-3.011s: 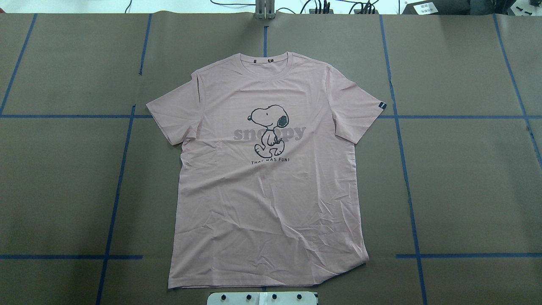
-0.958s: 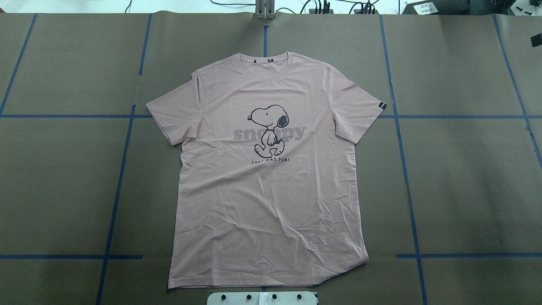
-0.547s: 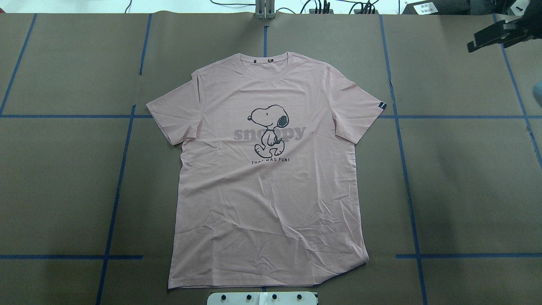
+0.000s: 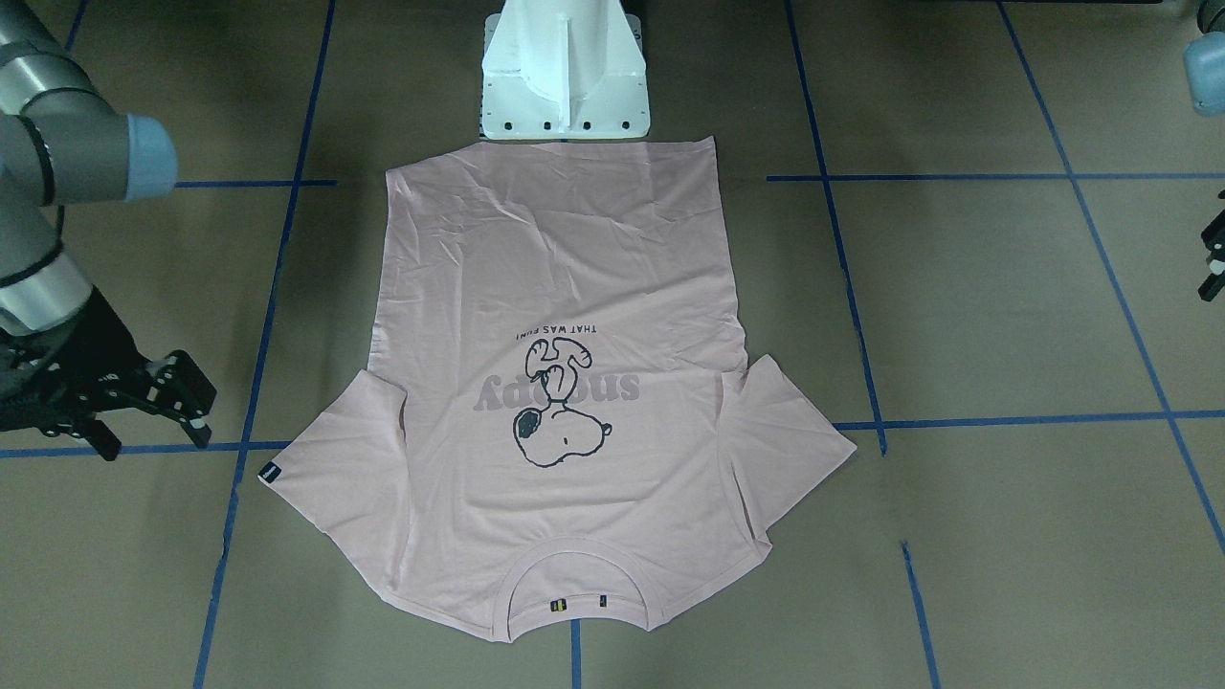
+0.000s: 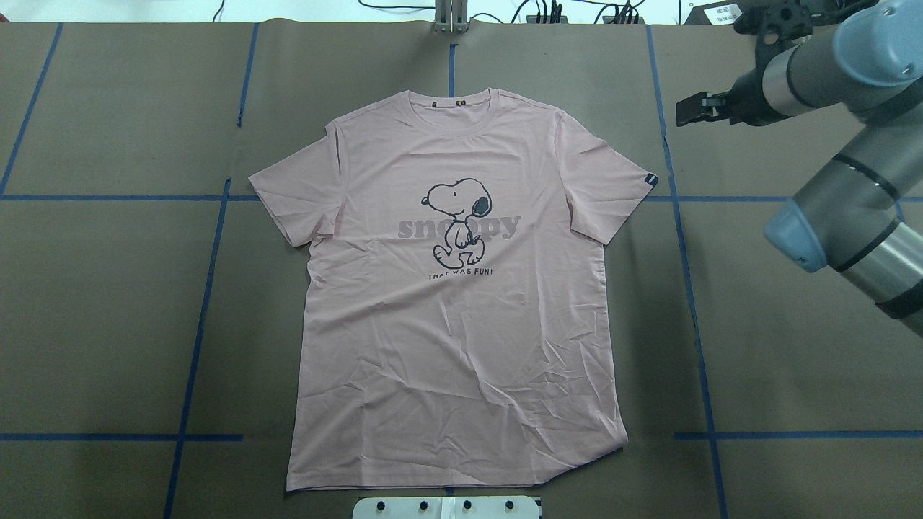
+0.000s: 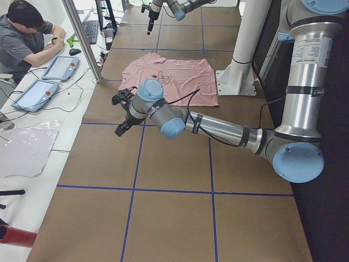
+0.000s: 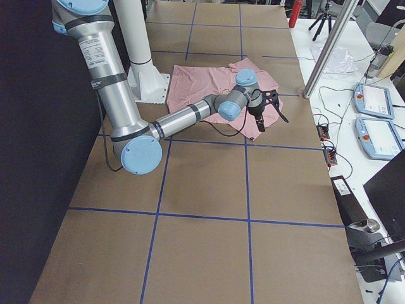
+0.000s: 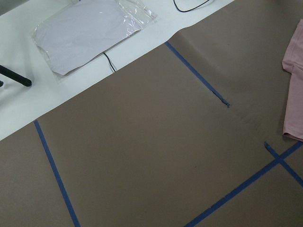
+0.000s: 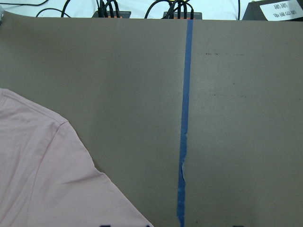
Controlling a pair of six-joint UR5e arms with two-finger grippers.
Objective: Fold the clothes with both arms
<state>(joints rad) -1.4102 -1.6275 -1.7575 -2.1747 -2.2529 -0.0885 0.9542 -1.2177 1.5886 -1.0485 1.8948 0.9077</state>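
The pale pink T-shirt [image 5: 461, 324] lies flat and face up on the brown table, collar at the far side, with the cartoon dog print [image 5: 458, 220] on its chest. It also shows in the front-facing view [image 4: 555, 287]. My right gripper [image 5: 685, 115] hangs above the table just right of the tagged sleeve [image 5: 620, 187], apart from it. In the front-facing view its fingers are spread and empty [image 4: 155, 433]. The right wrist view shows a sleeve edge [image 9: 42, 175]. My left gripper [image 6: 122, 112] hovers off the shirt's other side. It is open.
The white pedestal base [image 4: 565, 67] stands at the shirt's hem. Blue tape lines [image 5: 685, 288] cross the brown table cover. Cables [image 5: 548, 11] lie along the far edge. An operator [image 6: 27, 38] sits at a side desk with tablets. A plastic bag [image 8: 90, 33] lies past the table cover.
My right arm has come into the overhead view from the right and its gripper has moved left towards the tagged sleeve. The shirt has not moved.
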